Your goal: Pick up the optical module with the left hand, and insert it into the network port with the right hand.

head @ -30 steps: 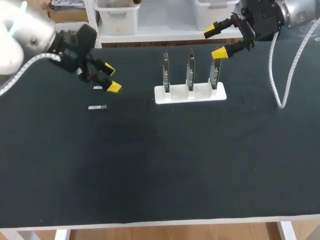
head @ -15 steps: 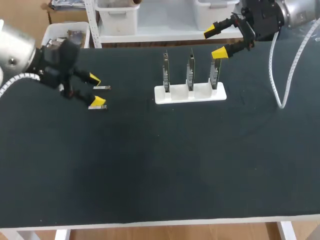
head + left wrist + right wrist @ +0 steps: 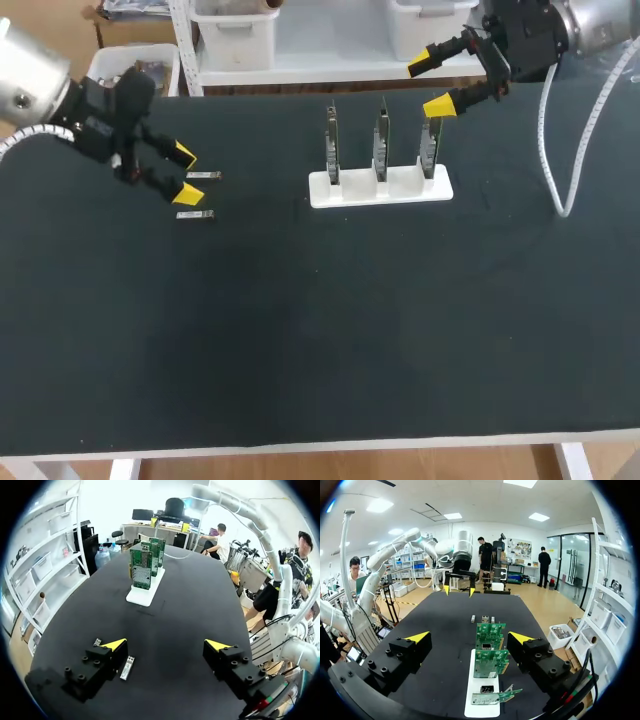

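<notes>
Two small silver optical modules lie at the table's left: one (image 3: 203, 175) farther back, one (image 3: 195, 214) nearer the front. My left gripper (image 3: 185, 172) hovers open just left of them, holding nothing. In the left wrist view the nearer module (image 3: 127, 667) lies beside one finger (image 3: 116, 644) of the open left gripper (image 3: 166, 645). A white stand (image 3: 350, 192) at mid-table carries three upright green boards (image 3: 381, 140) with the network ports. My right gripper (image 3: 432, 84) stands open and empty, above and behind the stand's right end. In the right wrist view, boards (image 3: 490, 645) sit ahead of it (image 3: 469, 637).
A white cable (image 3: 555, 170) hangs from the right arm onto the table's right side. The black table (image 3: 320, 330) stretches wide in front of the stand. In the left wrist view the stand (image 3: 142, 597) is well ahead of the fingers.
My left gripper has swung leftward, from the right of the modules to their left side, staying open. The right arm has not moved.
</notes>
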`<state>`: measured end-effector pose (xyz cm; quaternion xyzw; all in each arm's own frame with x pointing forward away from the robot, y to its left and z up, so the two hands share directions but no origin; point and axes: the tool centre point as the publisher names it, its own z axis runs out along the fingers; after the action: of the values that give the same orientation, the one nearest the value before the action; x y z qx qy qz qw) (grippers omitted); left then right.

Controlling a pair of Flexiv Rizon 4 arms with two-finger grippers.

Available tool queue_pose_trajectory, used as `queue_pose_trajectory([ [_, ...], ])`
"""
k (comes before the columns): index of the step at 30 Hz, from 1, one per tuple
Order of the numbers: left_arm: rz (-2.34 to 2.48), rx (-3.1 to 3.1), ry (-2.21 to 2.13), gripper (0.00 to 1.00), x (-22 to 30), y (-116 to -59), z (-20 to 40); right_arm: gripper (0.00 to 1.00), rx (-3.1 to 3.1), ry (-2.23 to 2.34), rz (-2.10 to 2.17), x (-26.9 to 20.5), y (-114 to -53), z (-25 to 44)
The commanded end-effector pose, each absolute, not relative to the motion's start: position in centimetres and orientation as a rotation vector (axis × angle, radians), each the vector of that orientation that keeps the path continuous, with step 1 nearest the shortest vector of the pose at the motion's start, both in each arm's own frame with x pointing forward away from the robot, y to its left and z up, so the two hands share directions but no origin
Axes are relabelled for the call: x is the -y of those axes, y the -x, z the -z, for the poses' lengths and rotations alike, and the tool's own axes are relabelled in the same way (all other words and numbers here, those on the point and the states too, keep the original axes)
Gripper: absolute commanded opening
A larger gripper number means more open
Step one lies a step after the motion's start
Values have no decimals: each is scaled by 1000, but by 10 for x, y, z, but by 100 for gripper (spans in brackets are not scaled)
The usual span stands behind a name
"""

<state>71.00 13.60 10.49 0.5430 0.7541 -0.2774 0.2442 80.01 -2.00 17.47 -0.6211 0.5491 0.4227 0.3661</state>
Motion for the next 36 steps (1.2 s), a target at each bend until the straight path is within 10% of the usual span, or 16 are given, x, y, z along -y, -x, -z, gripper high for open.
queue_pose_trajectory([
  [1,758,-2063,-1488,100,-135,-712,-105,100,-1413,1594,-1080,20,-797,-175],
  [36,638,-2296,-1491,100,-144,-685,-78,100,-1413,1594,-1080,20,-797,-175],
])
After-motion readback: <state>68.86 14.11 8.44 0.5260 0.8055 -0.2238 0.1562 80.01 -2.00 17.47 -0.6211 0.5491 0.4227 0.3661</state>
